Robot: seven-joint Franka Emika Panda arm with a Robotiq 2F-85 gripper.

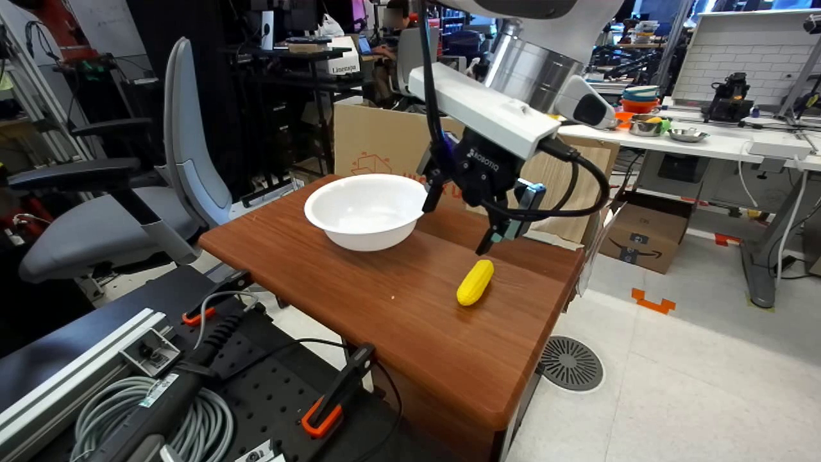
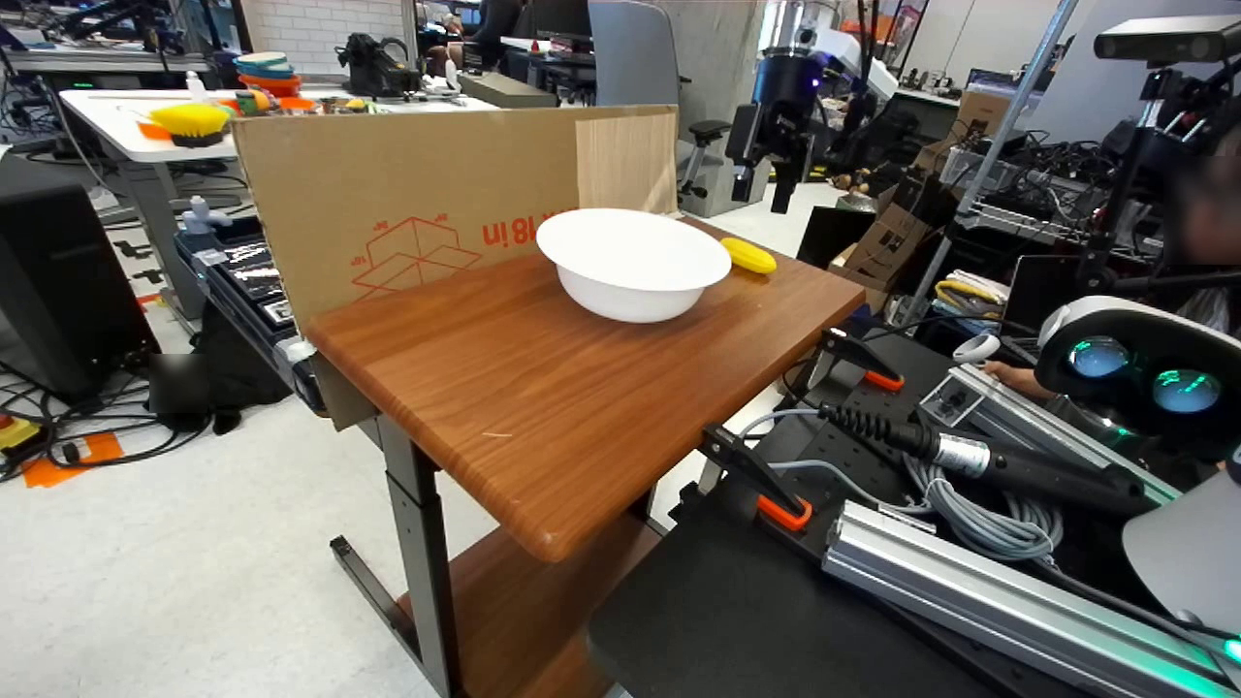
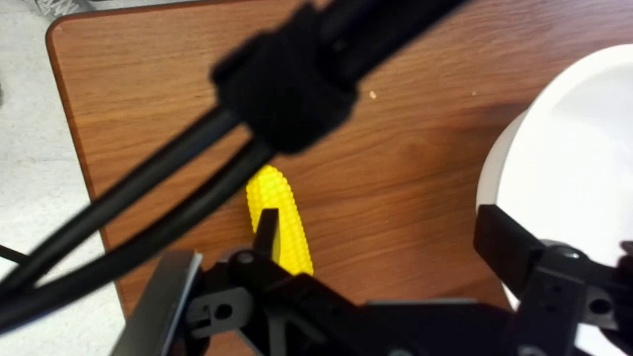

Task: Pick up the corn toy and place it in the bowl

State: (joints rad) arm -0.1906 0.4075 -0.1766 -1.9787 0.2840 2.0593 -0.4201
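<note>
While end effector (image 1: 456,230) gapes wide, empty | corn toy (image 3: 291,232) shows yellow, knobbly | seemingly tapered

The corn toy (image 1: 475,283) is bright yellow with a kernel pattern — the bowl (image 1: 367,240) plain white, the worktop (image 1: 397,276) reddish-brown with streaked grain, the jaws mostly black.

The arm (image 1: 590,29) is finished in white, with a silver metal collar (image 1: 531,67). Black cables (image 1: 603,185) loop beside the black pincer (image 1: 458,222), lettered "ROBOTIQ" in white.
</note>
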